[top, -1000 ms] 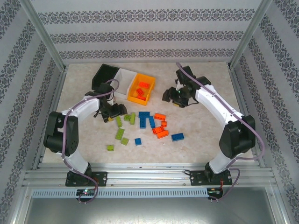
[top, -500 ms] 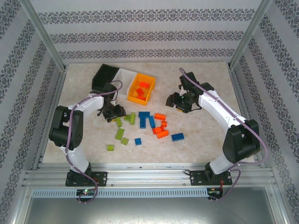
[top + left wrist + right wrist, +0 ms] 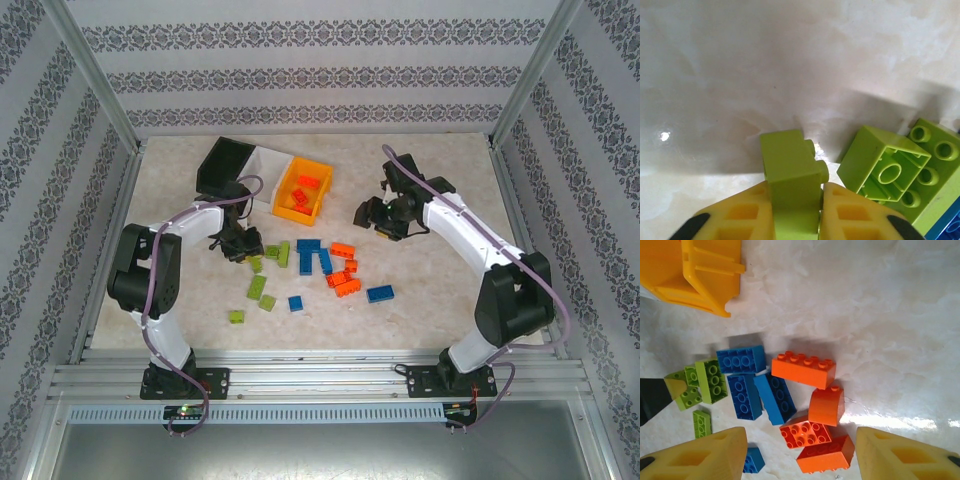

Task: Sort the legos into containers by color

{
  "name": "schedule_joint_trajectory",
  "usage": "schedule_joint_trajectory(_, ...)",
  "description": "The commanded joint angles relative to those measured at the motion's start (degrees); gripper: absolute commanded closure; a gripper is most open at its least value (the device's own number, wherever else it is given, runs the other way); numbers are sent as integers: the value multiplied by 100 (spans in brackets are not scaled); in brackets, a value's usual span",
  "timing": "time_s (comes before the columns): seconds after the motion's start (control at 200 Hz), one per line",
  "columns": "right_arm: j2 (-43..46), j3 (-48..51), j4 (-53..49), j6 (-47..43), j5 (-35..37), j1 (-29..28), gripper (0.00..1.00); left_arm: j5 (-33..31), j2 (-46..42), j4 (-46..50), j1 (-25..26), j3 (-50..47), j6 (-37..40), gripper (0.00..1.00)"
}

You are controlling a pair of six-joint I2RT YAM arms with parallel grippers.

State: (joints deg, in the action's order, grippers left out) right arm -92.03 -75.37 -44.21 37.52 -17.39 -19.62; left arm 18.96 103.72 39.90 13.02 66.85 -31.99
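A lime green lego (image 3: 792, 167) is pinched between my left gripper's (image 3: 796, 212) yellow fingers, just above the table. That gripper (image 3: 240, 246) sits at the left end of the lego pile, in front of the white bin (image 3: 265, 168). Two more green legos (image 3: 885, 165) lie right beside it. My right gripper (image 3: 375, 215) hangs open above the orange legos (image 3: 803, 370) and blue legos (image 3: 745, 395), with nothing between its fingers (image 3: 700, 455). The black bin (image 3: 225, 165) and the orange-yellow bin (image 3: 290, 207) flank the white one; the orange-yellow bin holds orange bricks.
Loose green bricks (image 3: 257, 288), a blue one (image 3: 296, 303) and another blue one (image 3: 380, 293) lie toward the near side. The orange-yellow bin's corner (image 3: 695, 270) is at the upper left of the right wrist view. Patterned walls and metal posts enclose the table.
The left arm's elbow swung inward and its gripper lowered slightly. The right gripper drifted a little to the right and nearer. The bricks on the table have not moved.
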Motion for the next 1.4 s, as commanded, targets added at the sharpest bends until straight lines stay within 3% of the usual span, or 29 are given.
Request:
schedule_joint_trajectory(0.0,-210,-369,-58,10,-45,-15,40,-101,-232,243,-80,-190,13,83)
schedule_joint_trajectory(0.19,-436,-673,-90,14,-63,-82,40,-181,-592,615,-457,157,253,84)
schedule_joint_trajectory(0.375,-659,-911,-180,-8,-107,-86,40,-215,-672,952,-876,1119,518,84)
schedule_joint_trajectory(0.58,-798,-987,-201,36,-181,-134,40,97,-126,436,-1287,2064,230,83)
schedule_joint_trajectory(0.874,-1121,-1232,-369,-41,-363,-124,40,867,1235,-519,-1220,3366,-698,83)
schedule_joint_trajectory(1.169,-1646,-1460,-521,-186,-538,-347,40,779,2293,95,-924,4699,-590,80)
schedule_joint_trajectory(1.254,-1668,-1498,-601,-285,-443,-423,39,799,2417,146,-906,4796,-598,76)
schedule_joint_trajectory(1.394,-1573,-1430,-608,-324,-363,-445,39,789,2498,369,-867,5034,-514,56)
